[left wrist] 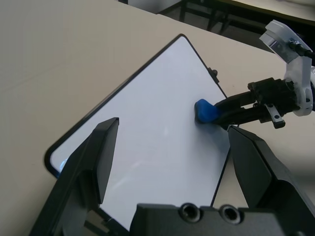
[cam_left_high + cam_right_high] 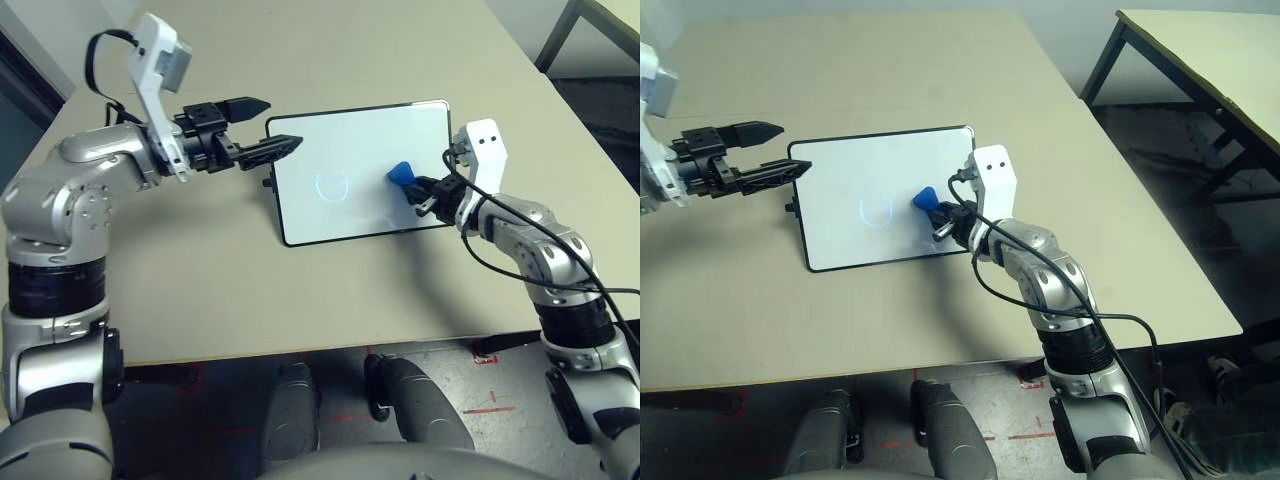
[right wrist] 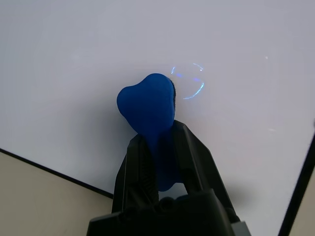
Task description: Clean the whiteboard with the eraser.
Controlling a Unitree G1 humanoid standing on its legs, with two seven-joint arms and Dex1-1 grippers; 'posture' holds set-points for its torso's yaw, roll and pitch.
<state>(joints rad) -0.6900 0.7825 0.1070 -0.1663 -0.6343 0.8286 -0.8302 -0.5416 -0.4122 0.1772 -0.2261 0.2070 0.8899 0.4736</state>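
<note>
The whiteboard (image 2: 345,140) is propped at a tilt on the beige table, black-framed, with a faint bluish circle mark (image 2: 332,185) near its middle. The small blue eraser (image 2: 402,174) rests against the board's surface, right of the circle. My right gripper (image 2: 418,186) is shut on the eraser, which sticks out past the fingertips (image 3: 134,157) in the right wrist view. My left gripper (image 2: 272,127) is open at the board's upper-left corner, its lower finger (image 2: 280,149) over the frame there. In the left wrist view the board's white face sits between the spread fingers.
The table (image 2: 200,290) has bare room in front of and left of the board. Its front edge runs close to my body. A second table (image 2: 1210,70) stands off to the right across a dark floor gap.
</note>
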